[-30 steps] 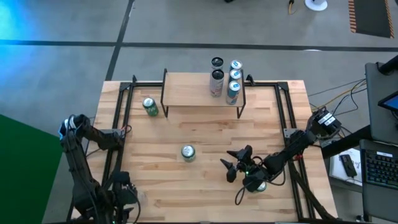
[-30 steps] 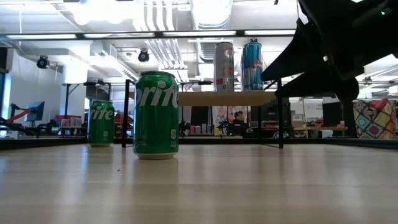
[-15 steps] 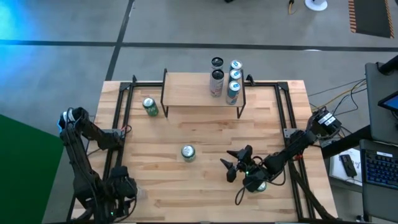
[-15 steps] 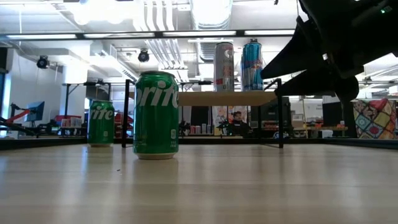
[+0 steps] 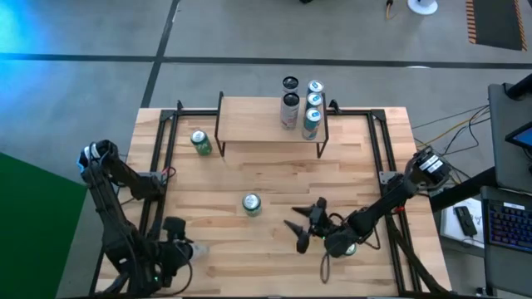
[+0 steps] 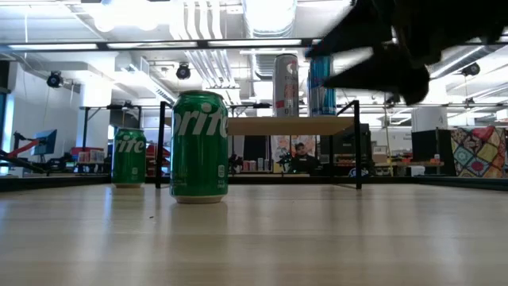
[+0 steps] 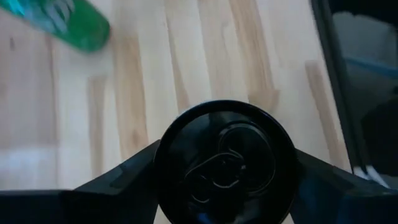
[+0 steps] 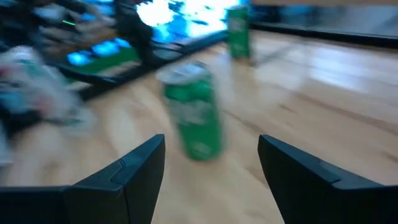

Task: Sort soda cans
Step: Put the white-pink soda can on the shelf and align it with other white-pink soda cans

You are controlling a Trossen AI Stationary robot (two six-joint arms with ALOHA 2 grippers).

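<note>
A black soda can [image 7: 224,165] stands near the table's near left corner, with my left gripper [image 5: 174,251] shut on it from above; the gripper hides it in the high view. A green can [image 5: 252,203] stands upright mid-table, also in the low view [image 6: 198,147] and right wrist view [image 8: 194,115]. My right gripper [image 5: 299,231] is open just right of it, pointing at it, touching nothing. Another green can [image 5: 200,141] stands beside the shelf's left leg. Two silver cans with black tops [image 5: 289,101] and three pale blue cans [image 5: 313,101] stand on the shelf. My left gripper has the black can between its two fingers [image 7: 127,180], one on each side of the can's wall just below the top rim [image 7: 163,163]. The fingers come from above, slanting down. The can is upright, top up; whether its base is on the table I cannot tell.
A raised wooden shelf [image 5: 249,120] on black legs stands at the table's far edge. Black frame rails [image 5: 160,166] run along the left and right sides. Bare wood lies between the centre can and the shelf.
My right gripper has risen, rolled and moved toward the table's left edge, closer to the centre green can. My left gripper has shifted a little toward the table's right edge along the near edge and turned. No can has moved.
</note>
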